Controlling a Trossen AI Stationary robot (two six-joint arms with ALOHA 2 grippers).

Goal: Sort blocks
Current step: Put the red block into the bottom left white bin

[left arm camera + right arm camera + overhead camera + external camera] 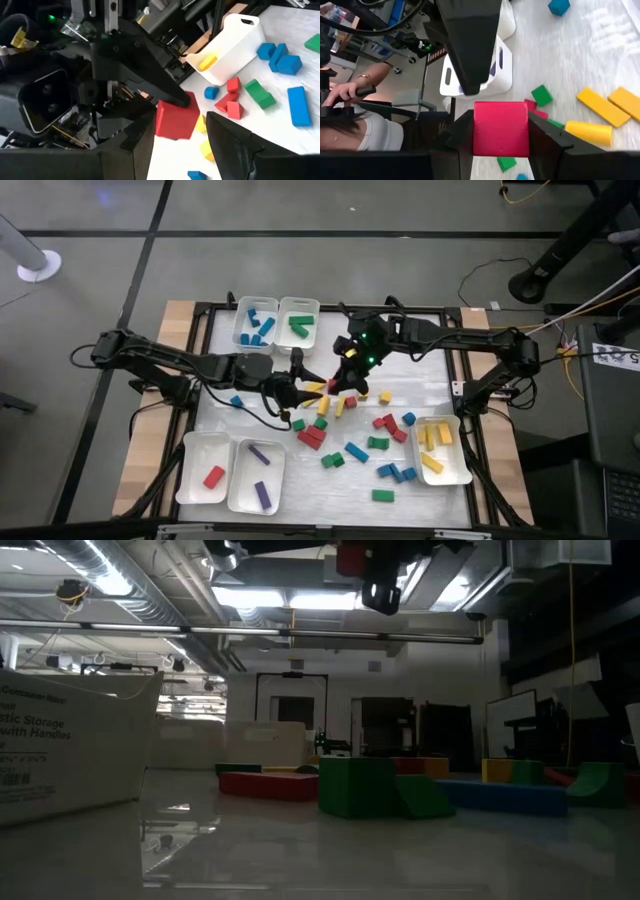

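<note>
High view: both grippers meet over mid-table, left gripper (303, 383) beside right gripper (345, 383), loose blocks (352, 451) scattered below. Right wrist view: its two fingers pinch a red cube (500, 128), raised off the tabletop. Left wrist view: left fingers (239, 145) spread, same cube (176, 119) just ahead, between them.

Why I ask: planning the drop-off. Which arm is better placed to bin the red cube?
Left. The tray with red sits on its side; the left gripper flanks the cube the right gripper holds.
</note>
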